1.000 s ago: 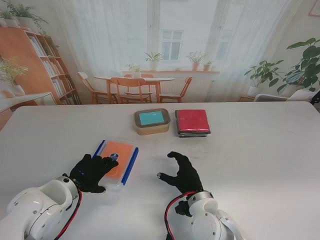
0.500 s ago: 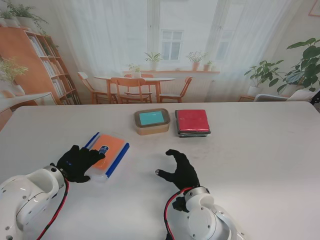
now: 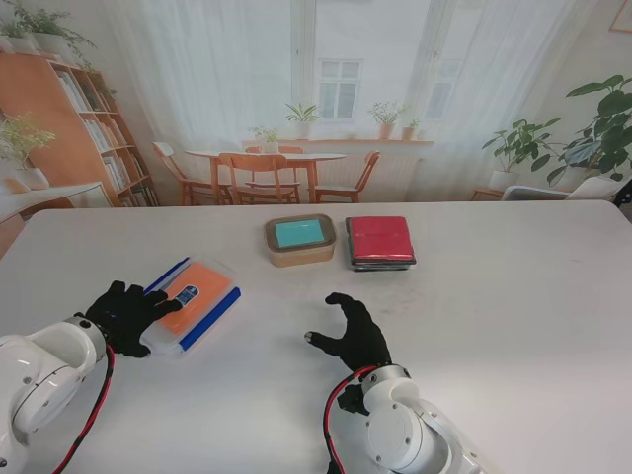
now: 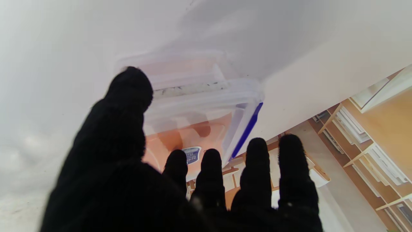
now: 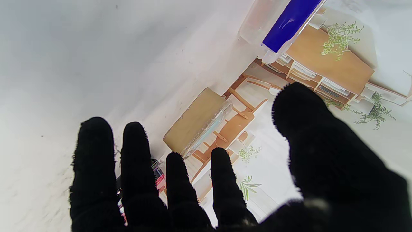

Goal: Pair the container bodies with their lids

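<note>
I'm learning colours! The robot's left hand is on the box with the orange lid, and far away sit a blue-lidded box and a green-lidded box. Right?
Almost. The left hand is on the orange-lidded box, and the blue-lidded box is there, but the box beside it has a red lid, not green. The stand's view shows it.

a small blue label sits on the orange-lidded container (image 3: 188, 305), its print too blurred to read.
</note>
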Robot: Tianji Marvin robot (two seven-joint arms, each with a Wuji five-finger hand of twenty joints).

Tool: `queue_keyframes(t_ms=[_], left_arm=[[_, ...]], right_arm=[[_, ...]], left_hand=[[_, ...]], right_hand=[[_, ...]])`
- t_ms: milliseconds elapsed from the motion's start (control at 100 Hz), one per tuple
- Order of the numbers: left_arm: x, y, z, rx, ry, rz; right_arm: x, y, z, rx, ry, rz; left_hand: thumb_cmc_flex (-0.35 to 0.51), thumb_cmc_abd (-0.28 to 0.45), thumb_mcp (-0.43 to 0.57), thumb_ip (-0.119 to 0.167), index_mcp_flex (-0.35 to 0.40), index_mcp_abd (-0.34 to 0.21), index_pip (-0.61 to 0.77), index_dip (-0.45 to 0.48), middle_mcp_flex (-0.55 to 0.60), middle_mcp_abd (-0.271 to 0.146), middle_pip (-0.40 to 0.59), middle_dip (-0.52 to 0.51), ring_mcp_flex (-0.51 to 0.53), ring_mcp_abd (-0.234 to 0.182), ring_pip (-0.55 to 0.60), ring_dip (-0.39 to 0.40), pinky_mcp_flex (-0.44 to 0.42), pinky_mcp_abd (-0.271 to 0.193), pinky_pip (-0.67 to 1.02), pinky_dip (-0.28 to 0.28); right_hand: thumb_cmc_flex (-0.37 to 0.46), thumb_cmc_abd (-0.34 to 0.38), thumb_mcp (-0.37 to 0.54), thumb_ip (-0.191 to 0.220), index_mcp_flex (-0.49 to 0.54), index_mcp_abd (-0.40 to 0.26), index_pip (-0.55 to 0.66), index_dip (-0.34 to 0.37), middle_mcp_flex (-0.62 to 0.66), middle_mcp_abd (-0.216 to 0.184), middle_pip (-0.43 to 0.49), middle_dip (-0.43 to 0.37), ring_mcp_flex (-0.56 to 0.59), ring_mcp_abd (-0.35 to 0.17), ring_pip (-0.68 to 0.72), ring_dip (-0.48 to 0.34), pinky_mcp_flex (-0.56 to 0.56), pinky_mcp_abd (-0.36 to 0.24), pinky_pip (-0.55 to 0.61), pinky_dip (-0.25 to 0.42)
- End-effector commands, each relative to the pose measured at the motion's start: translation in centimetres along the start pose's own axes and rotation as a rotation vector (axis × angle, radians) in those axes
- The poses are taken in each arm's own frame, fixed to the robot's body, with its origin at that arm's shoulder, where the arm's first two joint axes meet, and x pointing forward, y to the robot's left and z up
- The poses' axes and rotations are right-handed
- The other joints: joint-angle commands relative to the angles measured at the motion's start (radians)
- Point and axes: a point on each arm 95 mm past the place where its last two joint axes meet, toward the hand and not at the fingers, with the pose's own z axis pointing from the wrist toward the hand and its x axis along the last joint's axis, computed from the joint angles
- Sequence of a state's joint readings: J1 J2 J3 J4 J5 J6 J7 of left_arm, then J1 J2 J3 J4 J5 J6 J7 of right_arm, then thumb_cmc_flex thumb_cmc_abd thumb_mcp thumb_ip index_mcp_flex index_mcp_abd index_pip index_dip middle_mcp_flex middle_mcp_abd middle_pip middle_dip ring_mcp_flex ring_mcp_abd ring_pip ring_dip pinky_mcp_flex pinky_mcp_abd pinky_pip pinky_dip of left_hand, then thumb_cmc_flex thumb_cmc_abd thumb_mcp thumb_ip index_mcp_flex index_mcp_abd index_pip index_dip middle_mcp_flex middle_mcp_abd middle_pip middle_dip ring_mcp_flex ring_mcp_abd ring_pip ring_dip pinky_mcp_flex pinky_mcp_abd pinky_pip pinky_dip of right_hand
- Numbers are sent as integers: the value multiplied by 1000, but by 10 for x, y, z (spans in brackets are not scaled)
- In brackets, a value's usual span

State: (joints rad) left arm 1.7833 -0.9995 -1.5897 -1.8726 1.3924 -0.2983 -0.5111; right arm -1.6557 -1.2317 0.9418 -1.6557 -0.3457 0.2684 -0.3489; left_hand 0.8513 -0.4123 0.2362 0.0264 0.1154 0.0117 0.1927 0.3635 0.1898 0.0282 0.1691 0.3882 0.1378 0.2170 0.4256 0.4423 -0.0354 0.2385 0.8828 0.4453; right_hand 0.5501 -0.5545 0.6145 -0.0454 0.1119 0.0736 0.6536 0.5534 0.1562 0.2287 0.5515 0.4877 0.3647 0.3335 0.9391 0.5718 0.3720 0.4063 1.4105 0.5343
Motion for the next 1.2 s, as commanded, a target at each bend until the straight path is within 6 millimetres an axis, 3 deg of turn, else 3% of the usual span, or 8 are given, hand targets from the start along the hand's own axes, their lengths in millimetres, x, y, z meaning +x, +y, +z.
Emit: queue_keyframes(t_ms=[0,190,390,490,650,770,990,1190], left_arm=[[3,2,-3,-9,-3,2],[3,-11,-14,-24,-20,-8],[5,-28,-29,-22,-32,-81],[10,-36,-37,6,-32,-151],[30,-46,-41,129,-44,-276],[54,-51,-39,137,-53,-336],[85,-49,-31,100,-104,-338],[95,-38,-17,108,-154,-300]], right_arm=[[-1,-3,-2,18,-2,8],[-4,-2,-4,14,1,15],[-8,0,-7,9,4,24],[-11,1,-8,5,3,27],[-15,4,-11,-4,2,28],[-17,8,-13,-17,5,31],[-21,16,-18,-44,11,39],[-25,20,-19,-50,16,35]], left_hand=[[-18,9,-35,19,20,-21,-48,8,-44,-9,-51,11,-42,40,-30,-17,-24,49,-29,-19],[-15,19,-58,40,13,-36,-121,-1,-79,35,-128,4,-59,61,-98,-44,-51,92,-68,-40],[-7,40,-70,64,18,-22,-153,6,-86,102,-164,-85,-71,72,-181,-66,-61,114,-129,-74],[-2,109,-113,63,19,19,-147,10,-88,122,-168,-137,-75,73,-210,-64,-55,110,-181,-101],[-62,180,-224,35,65,204,-82,-23,-45,210,-129,-57,-61,114,-127,-31,-58,128,-89,-54],[-117,218,-250,8,90,292,-104,-72,-6,262,-121,-58,-57,145,-90,-40,-61,145,-64,-43],[-144,214,-251,-5,141,353,-159,-113,13,309,-138,-76,-56,165,-61,-52,-67,160,-37,-31],[-106,185,-243,3,155,354,-176,-116,16,308,-137,-76,-55,161,-50,-53,-65,148,-22,-25]], right_hand=[[12,1,-23,29,-16,-31,9,-13,6,-17,9,2,-22,-18,16,3,-2,-16,-8,18],[15,-3,-23,29,-15,-31,10,-14,7,-16,17,-7,-22,-17,16,3,-2,-16,-8,18],[19,-2,-22,30,-15,-30,11,-15,8,-16,23,-18,-23,-17,16,3,-2,-16,-8,18],[19,-1,-22,30,-12,-30,11,-15,9,-15,29,-22,-22,-17,15,3,-2,-17,-8,18],[17,-1,-23,30,-14,-21,9,-17,8,-15,36,-29,-23,-17,15,2,-3,-18,-10,17],[17,1,-23,31,-13,-19,8,-17,8,-14,40,-35,-23,-16,14,2,-6,-19,-13,15],[15,1,-23,31,-17,-18,5,-19,7,-14,44,-45,-28,-19,10,1,-20,-17,-26,11],[13,1,-21,31,-21,-18,-17,-33,8,-40,24,-75,-46,-24,-43,-21,-79,24,-93,-13]])
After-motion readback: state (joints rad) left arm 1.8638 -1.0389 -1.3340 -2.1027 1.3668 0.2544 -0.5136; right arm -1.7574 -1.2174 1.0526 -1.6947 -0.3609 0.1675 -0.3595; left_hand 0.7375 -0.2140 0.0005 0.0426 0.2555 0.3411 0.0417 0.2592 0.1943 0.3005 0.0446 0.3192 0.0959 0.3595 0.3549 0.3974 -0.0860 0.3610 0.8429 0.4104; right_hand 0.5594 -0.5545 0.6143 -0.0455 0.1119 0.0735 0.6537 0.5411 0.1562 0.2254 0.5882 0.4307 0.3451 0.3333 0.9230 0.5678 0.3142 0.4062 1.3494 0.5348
